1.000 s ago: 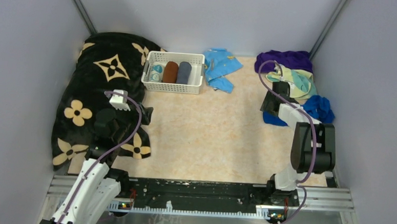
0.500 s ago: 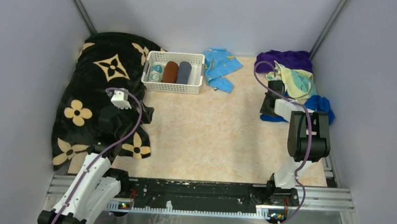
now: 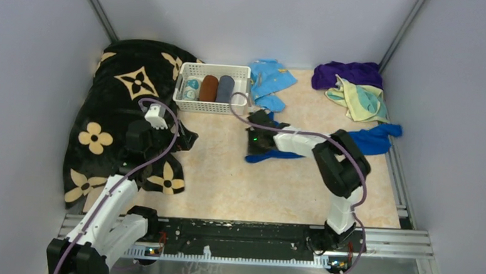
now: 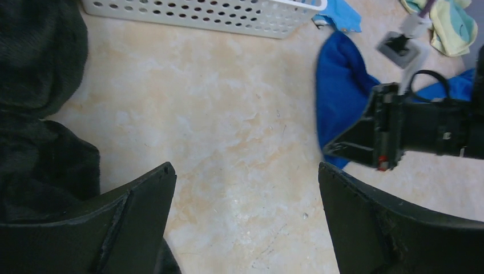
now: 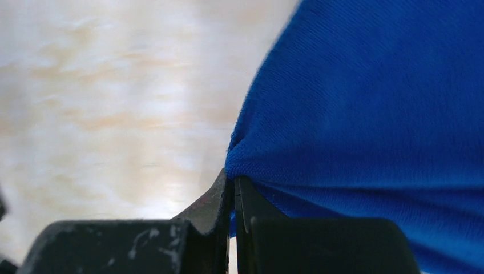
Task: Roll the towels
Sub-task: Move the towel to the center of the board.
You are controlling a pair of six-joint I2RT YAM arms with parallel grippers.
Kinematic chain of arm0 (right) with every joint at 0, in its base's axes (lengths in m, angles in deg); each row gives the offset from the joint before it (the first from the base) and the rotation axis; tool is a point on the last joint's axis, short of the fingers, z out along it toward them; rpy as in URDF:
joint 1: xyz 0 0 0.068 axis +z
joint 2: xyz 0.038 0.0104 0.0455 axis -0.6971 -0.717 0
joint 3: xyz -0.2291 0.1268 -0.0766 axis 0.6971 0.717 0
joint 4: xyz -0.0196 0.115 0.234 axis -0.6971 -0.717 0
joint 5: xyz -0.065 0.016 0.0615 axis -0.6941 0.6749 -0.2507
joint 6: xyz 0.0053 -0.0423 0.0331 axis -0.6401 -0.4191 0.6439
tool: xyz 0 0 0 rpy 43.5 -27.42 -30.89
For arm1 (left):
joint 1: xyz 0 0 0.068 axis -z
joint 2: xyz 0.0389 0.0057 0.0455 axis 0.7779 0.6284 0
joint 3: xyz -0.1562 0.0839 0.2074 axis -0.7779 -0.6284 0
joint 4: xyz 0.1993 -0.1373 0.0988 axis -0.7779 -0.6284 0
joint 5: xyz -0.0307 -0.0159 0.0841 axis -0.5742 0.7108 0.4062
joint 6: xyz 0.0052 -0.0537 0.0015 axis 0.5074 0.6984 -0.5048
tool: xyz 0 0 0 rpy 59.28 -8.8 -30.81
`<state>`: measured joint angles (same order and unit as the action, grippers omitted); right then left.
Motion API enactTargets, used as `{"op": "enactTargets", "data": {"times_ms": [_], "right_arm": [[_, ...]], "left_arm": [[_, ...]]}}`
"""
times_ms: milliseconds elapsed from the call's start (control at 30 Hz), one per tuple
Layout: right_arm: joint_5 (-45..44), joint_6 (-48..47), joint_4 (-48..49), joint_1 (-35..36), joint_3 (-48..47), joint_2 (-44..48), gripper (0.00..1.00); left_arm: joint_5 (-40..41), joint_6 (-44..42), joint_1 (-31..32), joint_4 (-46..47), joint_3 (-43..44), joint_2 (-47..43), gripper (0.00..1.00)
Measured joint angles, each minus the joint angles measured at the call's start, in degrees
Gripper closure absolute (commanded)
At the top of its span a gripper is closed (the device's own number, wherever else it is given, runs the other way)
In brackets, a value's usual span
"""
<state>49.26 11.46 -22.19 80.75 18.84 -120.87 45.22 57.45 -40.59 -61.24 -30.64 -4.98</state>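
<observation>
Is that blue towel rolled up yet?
No, unrolled: the royal blue towel is stretched out long, its edge pinched in the shut right gripper.

A blanket (image 3: 123, 105) covers the left side of the table (image 3: 256, 188), from the far left corner down toward the near edge. Just right of it, near the far edge, stands a basket (image 3: 213, 67) with rolls (image 3: 209, 88) side by side in it. A cloth (image 3: 270, 79) lies right of the basket. In the far right corner lies the rear towel (image 3: 347, 73), with the nearer towel (image 3: 360, 99) before it (partly overlapping it). A third towel (image 3: 369, 138) stretches from the right edge toward the table's middle.
</observation>
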Motion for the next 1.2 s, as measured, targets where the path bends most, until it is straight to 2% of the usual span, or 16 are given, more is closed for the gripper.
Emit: {"op": "enactTargets", "data": {"times_ms": [100,200,267,333,400,533,733,1000,1100,1200], "right_arm": [[3.5,2.3,-1.3,8.2,-9.0,-6.8,0.99],[7.5,2.6,-2.6,13.0,-18.6,-12.5,0.87],[9.5,2.2,-3.3,14.6,-23.3,-14.0,0.73],[9.8,1.3,-4.1,14.8,-25.1,-13.5,0.66],[9.0,0.0,-4.8,14.2,-25.0,-12.0,0.63],[7.3,-2.3,-6.0,11.1,-19.5,-5.5,0.59],[4.2,-4.4,-7.6,1.5,-5.2,8.9,0.49],[0.3,-5.3,-7.6,-5.8,9.6,23.3,0.47],[-1.3,-5.3,-7.5,-7.8,13.5,27.3,0.46],[-2.5,-5.3,-6.9,-8.6,15.3,29.8,0.46]], "left_arm": [[-1.8,0.5,0.2,-1.4,0.8,1.0,0.01],[-2.9,0.8,0.4,-2.3,0.8,0.9,0.01],[-3.5,1.4,0.6,-2.9,0.8,0.5,0.01],[-4.0,1.9,0.9,-3.3,0.8,0.1,0.01],[-4.1,2.6,1.7,-3.5,0.8,-0.1,0.01],[-3.2,3.6,4.9,-3.7,0.8,1.3,0.01],[0.3,6.4,10.6,-4.8,0.8,7.7,0.02],[6.7,8.2,14.6,-9.5,1.8,17.5,0.07],[8.7,9.3,15.7,-11.7,2.4,19.3,0.01],[11.1,11.1,17.6,-13.0,2.4,19.5,0.01]]}}
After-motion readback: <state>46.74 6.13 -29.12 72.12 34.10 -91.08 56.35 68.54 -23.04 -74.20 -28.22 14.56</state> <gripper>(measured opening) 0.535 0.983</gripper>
